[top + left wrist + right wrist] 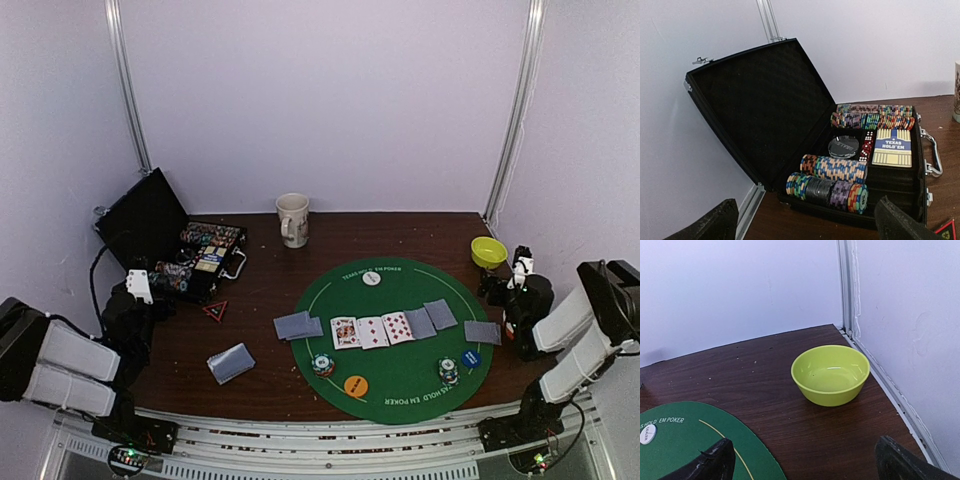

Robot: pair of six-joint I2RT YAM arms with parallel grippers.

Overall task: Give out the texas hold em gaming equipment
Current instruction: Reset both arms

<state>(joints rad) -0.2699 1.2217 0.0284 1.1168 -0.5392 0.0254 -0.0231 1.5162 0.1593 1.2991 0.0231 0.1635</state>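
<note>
Cards [372, 331] lie on the mat [405, 388] between left tool [142, 282] and right tool [520, 264], both spread wide.

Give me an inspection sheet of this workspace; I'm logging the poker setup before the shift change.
Surface: dark wood table, round green poker mat on it.
Job's things: three face-up cards mid-mat, face-down cards beside them, card stack off the mat; two chip stacks; orange disc, blue disc, white disc.
Clutter: open chip case, beige mug, yellow-green bowl, red triangle.
Grippers: left gripper and right gripper open, empty.
Cables: black cable by the left arm.
Surroundings: white walls, metal frame posts.
</note>
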